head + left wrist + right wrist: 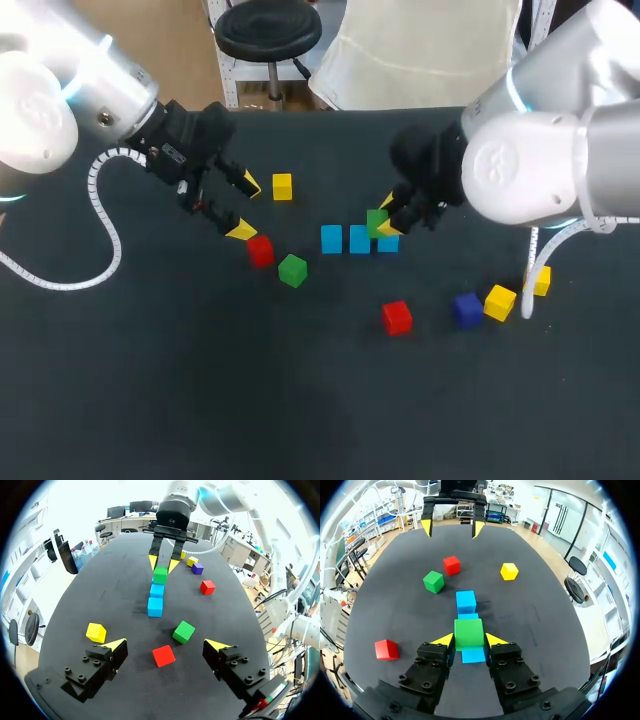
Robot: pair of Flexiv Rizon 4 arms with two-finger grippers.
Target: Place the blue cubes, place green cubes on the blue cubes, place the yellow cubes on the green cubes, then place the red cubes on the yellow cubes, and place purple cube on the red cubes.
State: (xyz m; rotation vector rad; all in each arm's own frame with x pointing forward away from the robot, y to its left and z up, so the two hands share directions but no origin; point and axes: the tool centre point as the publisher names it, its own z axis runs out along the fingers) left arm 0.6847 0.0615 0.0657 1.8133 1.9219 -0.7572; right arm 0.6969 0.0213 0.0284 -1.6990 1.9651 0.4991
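Note:
Three blue cubes (359,239) lie in a row mid-table. My right gripper (385,217) is shut on a green cube (376,222) over the gap between the row's middle and right-end blue cubes (473,655); whether it touches them, I cannot tell. In the right wrist view the green cube (469,632) fills the gap between the yellow tips. My left gripper (243,206) hangs open at the left. Its wrist view shows a red cube (163,655) on the table between the wide-open fingers of the left gripper (167,644), untouched. A second green cube (292,270) lies beside that red cube (260,250).
One yellow cube (282,186) sits just right of the left gripper. At the front right lie another red cube (397,317), a purple cube (467,309) and two yellow cubes (499,301), the farther one (541,280) partly behind a cable.

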